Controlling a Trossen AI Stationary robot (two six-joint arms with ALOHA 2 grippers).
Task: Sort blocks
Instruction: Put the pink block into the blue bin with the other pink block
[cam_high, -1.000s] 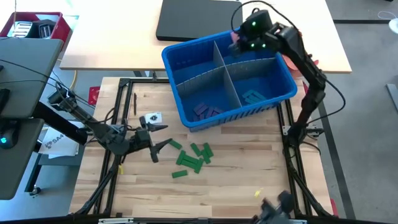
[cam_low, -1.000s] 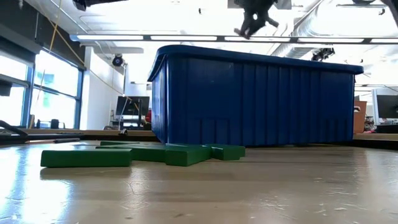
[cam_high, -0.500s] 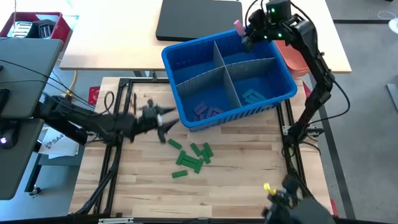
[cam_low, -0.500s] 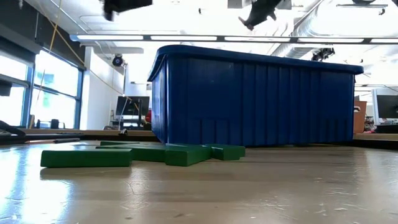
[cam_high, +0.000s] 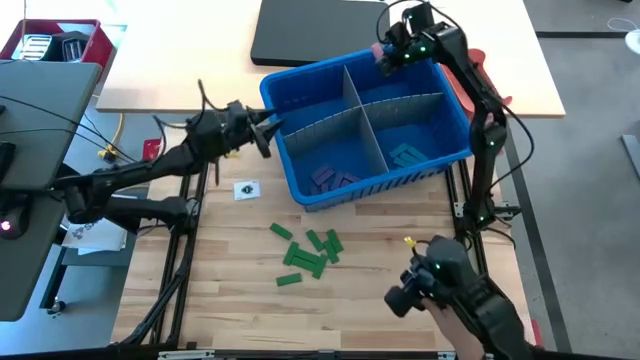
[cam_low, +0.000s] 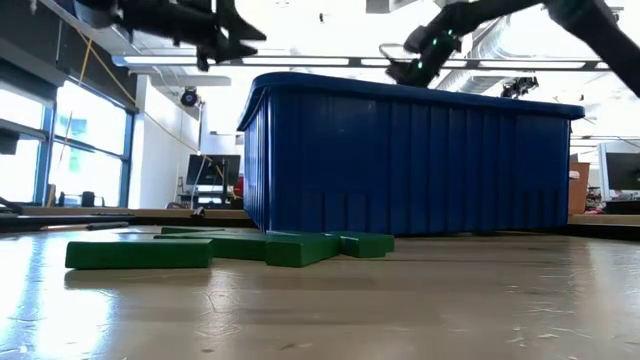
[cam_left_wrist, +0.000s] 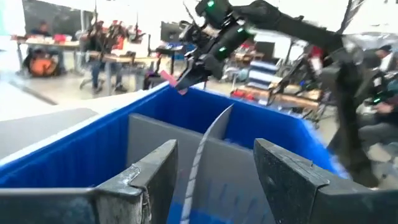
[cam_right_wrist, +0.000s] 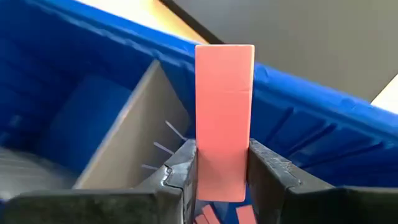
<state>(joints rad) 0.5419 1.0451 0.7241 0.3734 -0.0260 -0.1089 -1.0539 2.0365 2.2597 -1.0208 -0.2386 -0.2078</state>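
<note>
Right gripper (cam_right_wrist: 221, 177) clamps a pink block (cam_right_wrist: 224, 118) upright between its fingers, over the blue bin's (cam_high: 300, 190) upper-right compartment. Block is flat, smooth, rectangular. Left gripper (cam_high: 268, 131) open, empty, at the bin's left rim, arm stretched from frame left. Green blocks (cam_high: 308, 254) lie bottom centre on the wooden table (cam_high: 350, 300).

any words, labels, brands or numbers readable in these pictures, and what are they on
No text can be read in any view.
Small white square tag with a dark pattern on the wooden table: a printed marker, no legible words.
White paper with dark lettering beside the left arm's base: partly hidden and too small to read.
Blue plastic divided bin, pink rectangular block and green blocks: no print visible.
</note>
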